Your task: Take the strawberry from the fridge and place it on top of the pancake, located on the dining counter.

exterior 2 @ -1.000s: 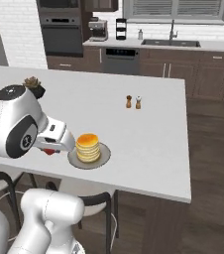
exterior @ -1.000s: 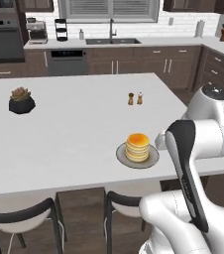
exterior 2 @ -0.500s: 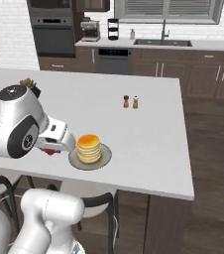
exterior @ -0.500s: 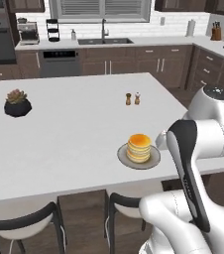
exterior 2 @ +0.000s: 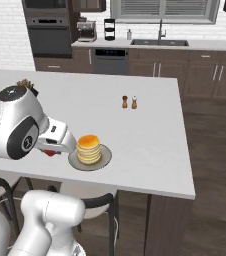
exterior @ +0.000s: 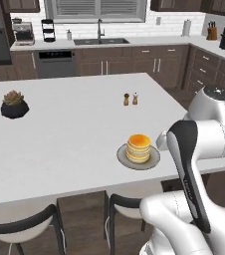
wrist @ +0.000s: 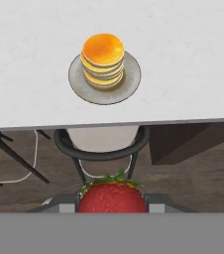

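Observation:
The strawberry (wrist: 112, 194), bright red with green leaves, sits between my gripper's (wrist: 112, 204) fingers at the bottom of the hand view. My gripper is shut on it. It hangs off the near edge of the dining counter (wrist: 183, 59), over a stool. The pancake (wrist: 103, 52) is a golden stack on a grey plate (wrist: 131, 79) close to that edge. In the right base view my gripper (exterior 2: 52, 149) is just left of the pancake (exterior 2: 89, 147), with a bit of the red strawberry (exterior 2: 48, 152) showing. The left base view has the pancake (exterior: 138, 147) beside my forearm.
Salt and pepper shakers (exterior: 130, 99) stand mid-counter beyond the plate. A potted succulent (exterior: 13, 103) sits at the far left. Dark stools (exterior: 20, 229) tuck under the near edge, one (wrist: 101, 149) right below the plate. A wall counter with a sink (exterior: 104, 41) runs along the back.
Both base views have shifted a little, so the base has moved: the back wall slides left. My arm keeps its pose and the gripper stays shut on the strawberry.

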{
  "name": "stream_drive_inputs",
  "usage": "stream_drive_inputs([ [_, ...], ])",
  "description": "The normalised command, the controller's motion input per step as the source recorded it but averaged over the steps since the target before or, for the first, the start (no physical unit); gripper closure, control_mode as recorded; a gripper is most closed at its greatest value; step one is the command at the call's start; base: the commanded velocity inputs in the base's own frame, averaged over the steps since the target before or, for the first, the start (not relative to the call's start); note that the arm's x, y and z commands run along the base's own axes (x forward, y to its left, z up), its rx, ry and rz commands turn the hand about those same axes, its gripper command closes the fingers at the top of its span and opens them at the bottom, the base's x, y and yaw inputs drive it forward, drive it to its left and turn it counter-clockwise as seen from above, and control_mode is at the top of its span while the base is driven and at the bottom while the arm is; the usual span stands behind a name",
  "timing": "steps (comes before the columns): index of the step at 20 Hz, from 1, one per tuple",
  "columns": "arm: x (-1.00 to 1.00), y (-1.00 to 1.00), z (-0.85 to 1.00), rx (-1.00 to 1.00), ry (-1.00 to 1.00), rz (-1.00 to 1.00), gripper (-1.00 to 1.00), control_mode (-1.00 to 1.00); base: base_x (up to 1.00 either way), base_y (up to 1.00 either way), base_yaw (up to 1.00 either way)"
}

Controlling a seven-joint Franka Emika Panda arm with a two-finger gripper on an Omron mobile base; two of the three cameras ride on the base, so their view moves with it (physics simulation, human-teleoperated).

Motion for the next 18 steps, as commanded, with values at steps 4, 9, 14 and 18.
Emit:
stream_drive_inputs([
  [4,0.0,0.0,0.0,0.0,0.0,0.0,1.0,1.0,0.65,0.07,-0.03],
  [9,0.0,0.0,0.0,0.0,0.0,0.0,1.0,1.0,0.55,0.09,0.0],
  [14,0.56,0.02,0.0,0.0,-0.02,0.03,1.0,-1.0,0.27,0.0,0.01],
  [18,1.0,0.16,0.0,0.0,0.0,0.06,1.0,-1.0,0.0,0.0,0.0],
])
